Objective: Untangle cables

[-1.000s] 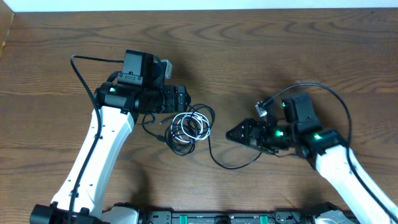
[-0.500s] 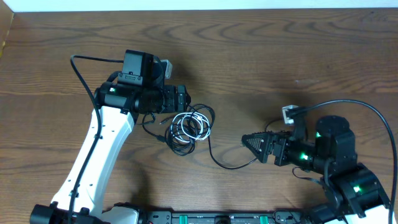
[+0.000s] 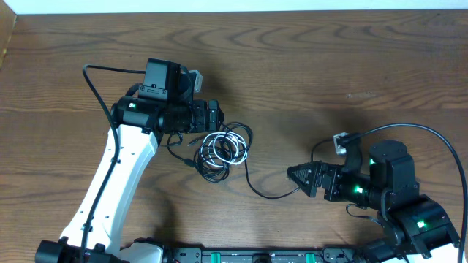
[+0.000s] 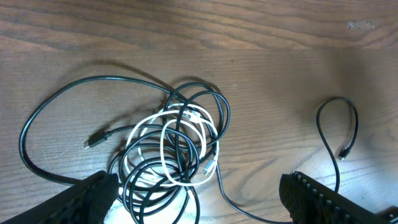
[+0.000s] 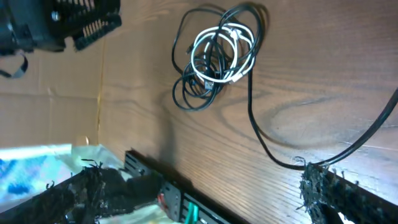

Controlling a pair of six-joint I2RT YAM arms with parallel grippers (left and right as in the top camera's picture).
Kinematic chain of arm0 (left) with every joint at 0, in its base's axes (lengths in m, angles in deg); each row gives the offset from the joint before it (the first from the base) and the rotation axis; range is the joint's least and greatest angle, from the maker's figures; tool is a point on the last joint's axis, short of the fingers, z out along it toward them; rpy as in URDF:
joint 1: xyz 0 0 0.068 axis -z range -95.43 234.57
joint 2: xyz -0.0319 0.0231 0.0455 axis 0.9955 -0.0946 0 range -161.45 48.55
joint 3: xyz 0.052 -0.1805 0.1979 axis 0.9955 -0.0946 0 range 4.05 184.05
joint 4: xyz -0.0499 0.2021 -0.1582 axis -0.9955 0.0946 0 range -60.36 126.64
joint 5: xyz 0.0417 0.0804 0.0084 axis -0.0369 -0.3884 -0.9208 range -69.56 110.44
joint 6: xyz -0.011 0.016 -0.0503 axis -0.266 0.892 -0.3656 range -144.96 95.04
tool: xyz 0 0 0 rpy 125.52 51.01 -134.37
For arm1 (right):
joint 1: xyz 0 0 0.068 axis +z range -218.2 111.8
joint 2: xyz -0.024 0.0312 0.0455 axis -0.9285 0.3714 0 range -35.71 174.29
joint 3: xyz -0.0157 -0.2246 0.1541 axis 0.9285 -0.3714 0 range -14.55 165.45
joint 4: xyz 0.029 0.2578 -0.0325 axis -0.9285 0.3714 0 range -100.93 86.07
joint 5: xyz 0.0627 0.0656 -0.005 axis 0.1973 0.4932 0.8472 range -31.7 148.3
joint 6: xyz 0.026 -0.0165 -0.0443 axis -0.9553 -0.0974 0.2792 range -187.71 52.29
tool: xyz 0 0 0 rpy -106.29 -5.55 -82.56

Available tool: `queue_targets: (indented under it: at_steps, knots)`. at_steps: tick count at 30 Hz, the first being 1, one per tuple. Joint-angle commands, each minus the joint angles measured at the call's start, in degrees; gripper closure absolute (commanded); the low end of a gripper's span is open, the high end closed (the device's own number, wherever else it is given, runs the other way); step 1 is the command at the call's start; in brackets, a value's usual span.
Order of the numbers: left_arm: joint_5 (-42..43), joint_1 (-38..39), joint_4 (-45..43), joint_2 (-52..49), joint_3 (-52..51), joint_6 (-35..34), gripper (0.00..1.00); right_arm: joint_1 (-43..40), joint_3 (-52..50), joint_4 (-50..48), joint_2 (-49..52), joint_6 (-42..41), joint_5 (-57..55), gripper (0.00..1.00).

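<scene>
Lying in a knotted heap near the middle of the table (image 3: 292, 66), the cables (image 3: 223, 150) sit just beside the left gripper (image 3: 213, 115), wide open and empty. The right gripper (image 3: 295, 175), also spread and empty, hovers near a trailing black strand (image 3: 267, 196); tugging it could tighten the knot.

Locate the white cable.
Overhead view: the white cable lies coiled inside the tangle of black cables, right beside the left gripper and well away from the right gripper.
</scene>
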Motion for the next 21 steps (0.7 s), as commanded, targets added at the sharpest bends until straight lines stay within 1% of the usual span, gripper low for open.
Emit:
queue_targets:
  at_steps: [1, 8, 21]
  knots:
    - [0.7, -0.3, 0.2, 0.6, 0.9, 0.8, 0.12, -0.3, 0.2, -2.4, -0.2, -2.9, -3.8, 0.01]
    - [0.7, -0.3, 0.2, 0.6, 0.9, 0.8, 0.12, -0.3, 0.2, -8.9, -0.1, -2.5, -7.5, 0.01]
    - [0.7, -0.3, 0.2, 0.6, 0.9, 0.8, 0.12, -0.2, 0.2, -9.7, -0.1, -3.4, -8.4, 0.01]
